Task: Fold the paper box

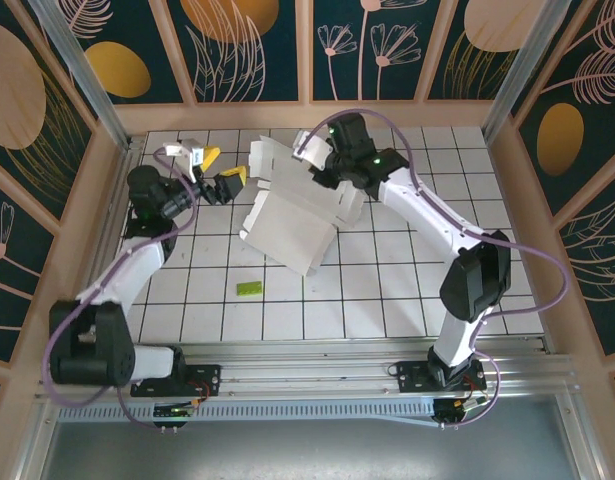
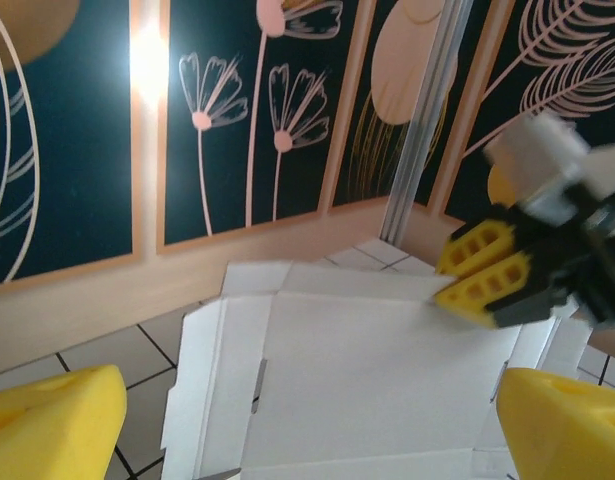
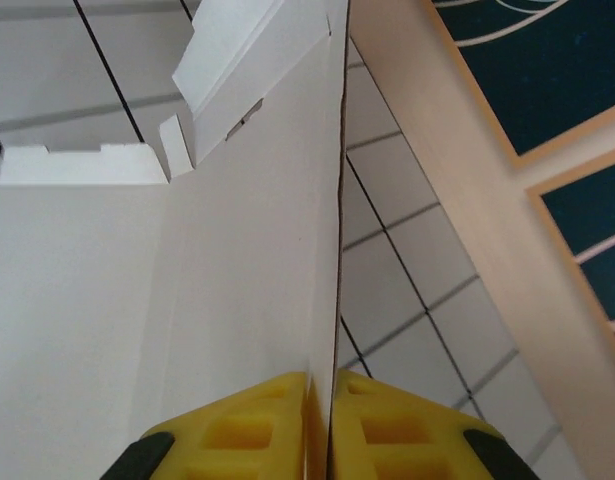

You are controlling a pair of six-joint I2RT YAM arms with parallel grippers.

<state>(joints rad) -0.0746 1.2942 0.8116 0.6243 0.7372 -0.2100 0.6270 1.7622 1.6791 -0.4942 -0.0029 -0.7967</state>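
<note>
**Item 1.** Left gripper (image 1: pixel 221 169), black body with yellow padded fingers. It is placed at ten o'clock on the white tiled table (image 1: pixel 407 260). The fingers are spread wide with nothing between them (released). The nearer tip is seen just beside the sheet's nine o'clock edge; contact cannot be told.

**Item 2.** Small green rectangular piece (image 1: pixel 249 289). It is laid flat on a tile at seven o'clock from the sheet, apart from it.

**Item 3.** Paper box (image 1: pixel 287 225), a thin whitish card sheet with flaps. It is located about the table's centre, toward twelve o'clock. The whitish face is turned upward. One large panel is raised at a tilt, and flaps are spread at its ten and two o'clock corners. From the left wrist, the paper box (image 2: pixel 367 370) is seen as a broad creased panel with narrow side flaps.

**Item 4.** Right gripper (image 3: pixel 322 415), black body with yellow fingers. It is set at the sheet's one o'clock edge. The fingers are clenched on the card, whose thin edge is pinched between them (a firm grasp). From the left wrist, the same pinch (image 2: pixel 479 270) is recorded at the panel's two o'clock corner.
</note>
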